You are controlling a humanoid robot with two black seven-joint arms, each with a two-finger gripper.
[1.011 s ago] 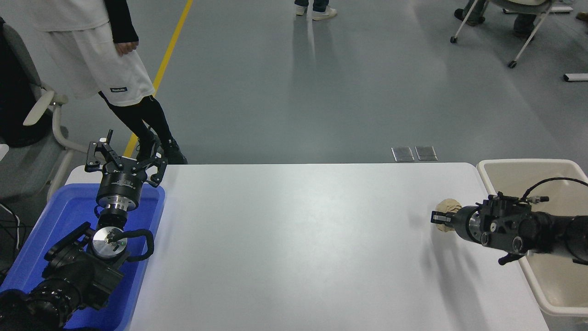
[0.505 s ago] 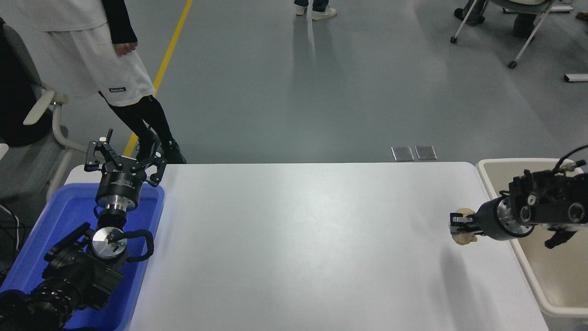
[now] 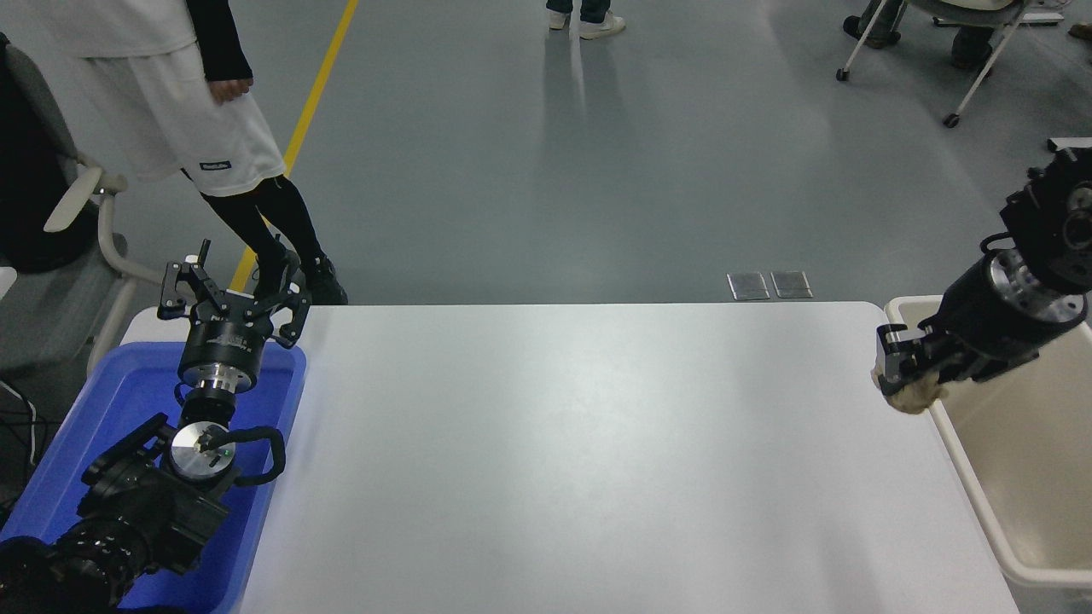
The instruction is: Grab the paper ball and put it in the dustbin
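right gripper (image 3: 903,373) clamps the paper ball (image 3: 911,396) above the dustbin (image 3: 964,477) rim; left gripper (image 3: 232,300) parked over the blue bin (image 3: 51,503), fingers spread.

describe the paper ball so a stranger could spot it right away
Start at the cream dustbin off the white table's right end. At its near-left rim, the right end effector grips the paper ball: a small tan wrinkly lump, the only crumpled thing here.

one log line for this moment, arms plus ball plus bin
right pincer: shut on paper ball, lifted off the table | ball: at near-left rim of dustbin, not released | left pincer: open, parked over blue bin
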